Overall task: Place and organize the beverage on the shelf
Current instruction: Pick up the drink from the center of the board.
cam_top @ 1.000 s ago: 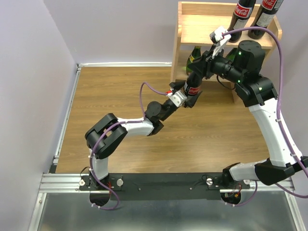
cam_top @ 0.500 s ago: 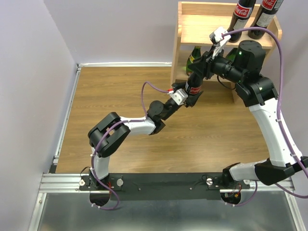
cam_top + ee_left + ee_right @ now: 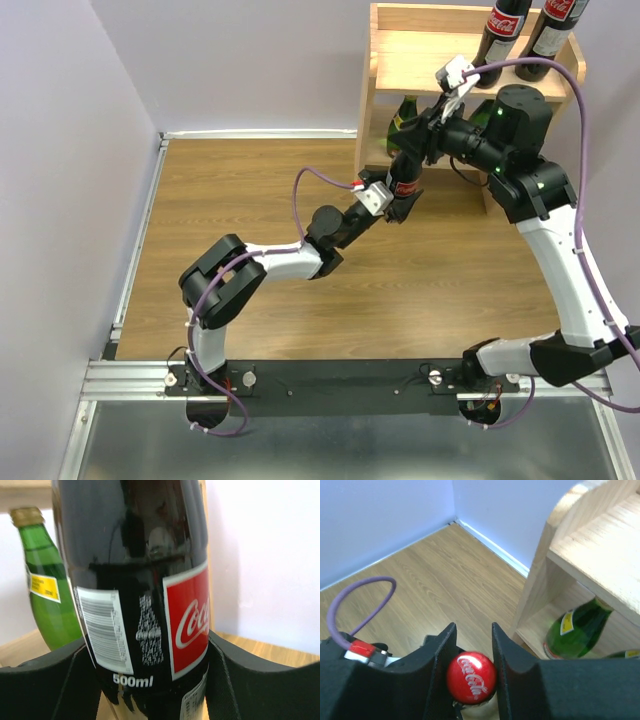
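Just in front of the shelf's point(image 3: 420, 55) lower tier, at its left end, a cola bottle point(image 3: 404, 186) is held up above the wooden table point(image 3: 250, 200) with both arms on it at once. The left pincer point(image 3: 145, 650) reaches in low from the near left and straddles the bottle's body at label height. Its black fingers point(image 3: 50, 680) lie against the glass on either side, about three-quarters spread. From the wrist view they seem to grip rather than merely touch, though the contact line is dark and hard to read. The right pincer point(image 3: 472, 635) reaches in about level from the right, narrowly parted, and its two fingers are opening around the red cap point(image 3: 470, 677), which sits squarely between them. The bottle is thus held at the middle, with its red-and-white label turned toward the left wrist camera. Behind it, inside the lower tier, stands a green bottle point(image 3: 572, 627) with a yellow label and a gold cap, near the cola bottle but apart from it. On the top board, at its right end, two more cola bottles point(image 3: 503, 30) stand side by side.
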`<act>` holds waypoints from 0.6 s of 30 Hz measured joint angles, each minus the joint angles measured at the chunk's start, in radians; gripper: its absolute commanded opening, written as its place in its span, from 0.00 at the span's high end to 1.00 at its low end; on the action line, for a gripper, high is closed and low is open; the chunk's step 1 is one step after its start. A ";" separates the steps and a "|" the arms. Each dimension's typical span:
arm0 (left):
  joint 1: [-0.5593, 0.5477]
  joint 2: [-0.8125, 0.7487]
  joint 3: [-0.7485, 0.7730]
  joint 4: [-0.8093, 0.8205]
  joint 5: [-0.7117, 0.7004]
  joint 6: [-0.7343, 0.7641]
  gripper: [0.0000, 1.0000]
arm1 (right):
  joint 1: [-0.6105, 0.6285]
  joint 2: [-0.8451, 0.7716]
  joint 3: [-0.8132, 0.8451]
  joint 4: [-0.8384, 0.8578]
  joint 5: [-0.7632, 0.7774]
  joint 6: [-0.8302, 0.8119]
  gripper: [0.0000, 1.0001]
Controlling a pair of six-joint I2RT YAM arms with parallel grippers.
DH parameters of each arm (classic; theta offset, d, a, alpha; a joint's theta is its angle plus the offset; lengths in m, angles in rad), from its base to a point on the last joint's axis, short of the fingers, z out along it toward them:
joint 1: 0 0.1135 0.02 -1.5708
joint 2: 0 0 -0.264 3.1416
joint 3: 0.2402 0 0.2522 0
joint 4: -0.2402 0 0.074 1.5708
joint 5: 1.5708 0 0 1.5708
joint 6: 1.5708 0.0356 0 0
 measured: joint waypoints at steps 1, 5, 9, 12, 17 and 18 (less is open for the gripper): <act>0.000 -0.005 0.000 -0.012 0.001 0.000 1.00 | 0.000 -0.004 -0.004 0.008 -0.009 0.007 0.32; -0.005 -0.017 0.000 -0.106 0.010 0.006 1.00 | 0.006 -0.032 -0.008 0.072 -0.032 0.006 0.18; -0.010 -0.018 0.000 -0.209 0.014 0.010 1.00 | 0.008 -0.077 -0.008 0.114 -0.035 0.008 0.18; -0.010 -0.019 0.000 -0.246 0.017 0.013 1.00 | 0.008 -0.093 -0.008 0.135 -0.036 0.008 0.17; -0.010 -0.042 0.000 -0.268 0.017 0.009 1.00 | 0.008 -0.093 -0.009 0.136 -0.013 0.007 0.04; -0.010 -0.048 0.000 -0.268 0.018 0.006 1.00 | 0.008 -0.093 -0.008 0.135 0.014 0.006 0.04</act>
